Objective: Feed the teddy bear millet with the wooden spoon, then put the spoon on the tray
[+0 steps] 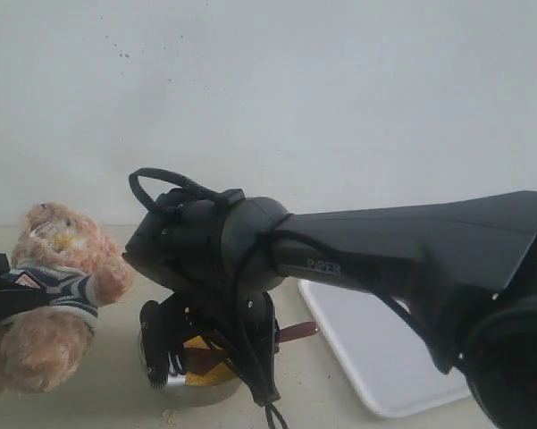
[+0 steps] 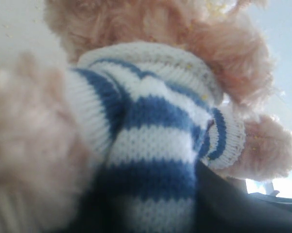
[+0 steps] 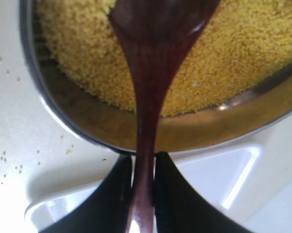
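The teddy bear (image 1: 54,295) sits upright at the left, and my left gripper (image 1: 2,290) is shut on its striped body. The left wrist view is filled by its blue-and-white shirt (image 2: 150,131), with a dark finger (image 2: 233,208) pressed beside it. My right gripper (image 3: 143,165) is shut on the thin handle of the wooden spoon (image 3: 150,73). The spoon's oval bowl lies over the yellow millet (image 3: 243,58) in the steel bowl (image 3: 87,126). In the exterior view the right gripper (image 1: 183,344) hangs over the steel bowl (image 1: 197,393), and the handle end (image 1: 297,332) pokes out toward the tray (image 1: 375,357).
My bulky black right arm (image 1: 411,250) spans the scene from the right edge to the middle. Loose grains (image 3: 9,162) lie scattered on the tabletop beside the bowl. The white tray sits to the right of the bowl, with bare table between them.
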